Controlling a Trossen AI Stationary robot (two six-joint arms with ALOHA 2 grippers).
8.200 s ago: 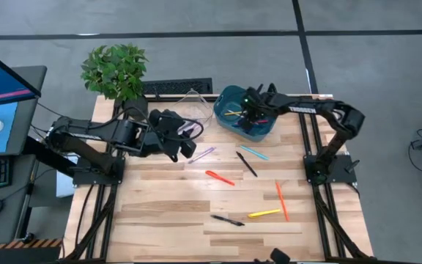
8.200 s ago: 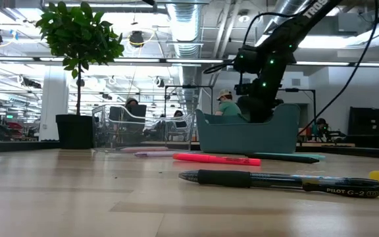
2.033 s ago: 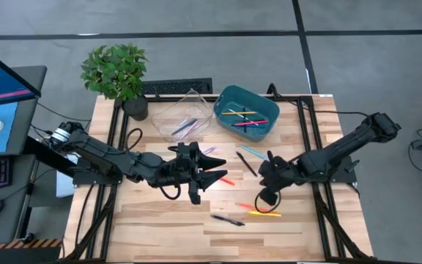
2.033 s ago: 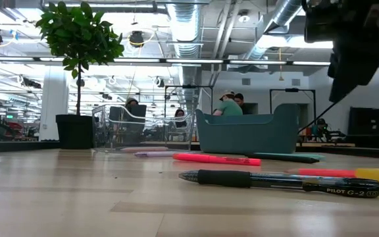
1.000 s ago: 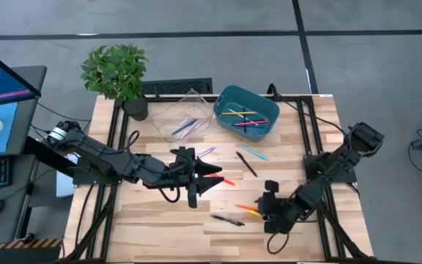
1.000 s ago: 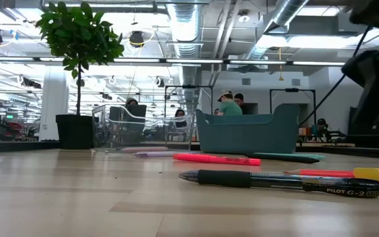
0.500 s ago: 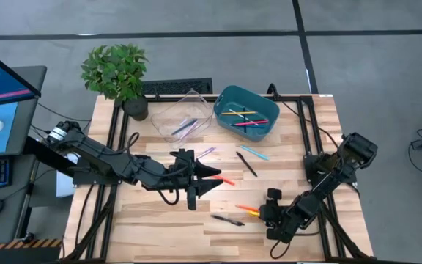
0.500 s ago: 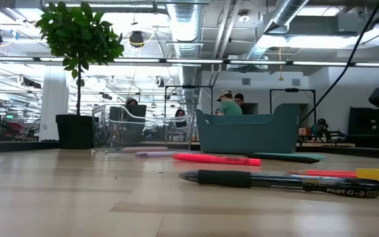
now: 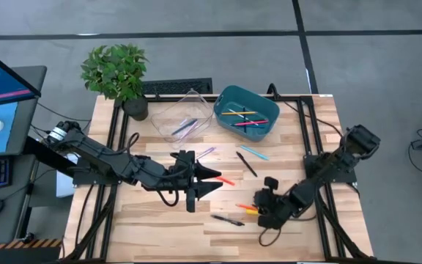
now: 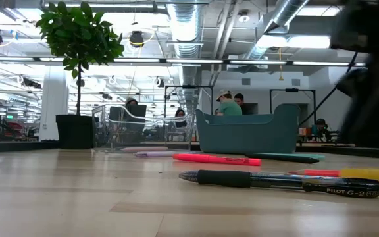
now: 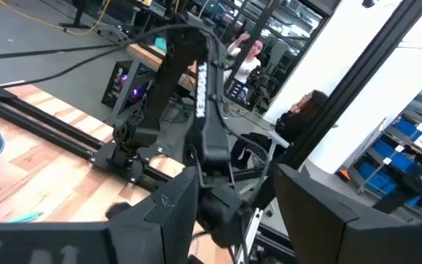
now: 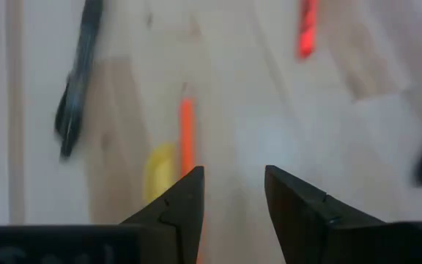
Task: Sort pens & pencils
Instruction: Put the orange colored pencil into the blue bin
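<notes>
- The right gripper (image 9: 258,211) hangs low over the table (image 9: 152,220), well in front of the teal bin (image 9: 246,114), with its fingers (image 12: 189,194) spread and nothing between them.
- An orange pencil (image 12: 187,139) and a yellow pen (image 12: 157,170) lie on the wood right at that gripper, side by side.
- A black pen (image 9: 228,219) lies a little to the left of them, farther from the bin.
- The left gripper (image 9: 212,178) sits near the table's middle, in front of the bin and to its left, jaws parted and empty.
- A red pen (image 9: 226,180) lies on the table far below its fingertips.
- A teal pen (image 9: 253,152) and another black pen (image 9: 245,163) lie just in front of the bin.
- More pens rest inside the bin.
- A clear tray (image 9: 179,116) left of the bin holds a few pens too, and a purple pen (image 9: 205,152) lies just in front of it.
</notes>
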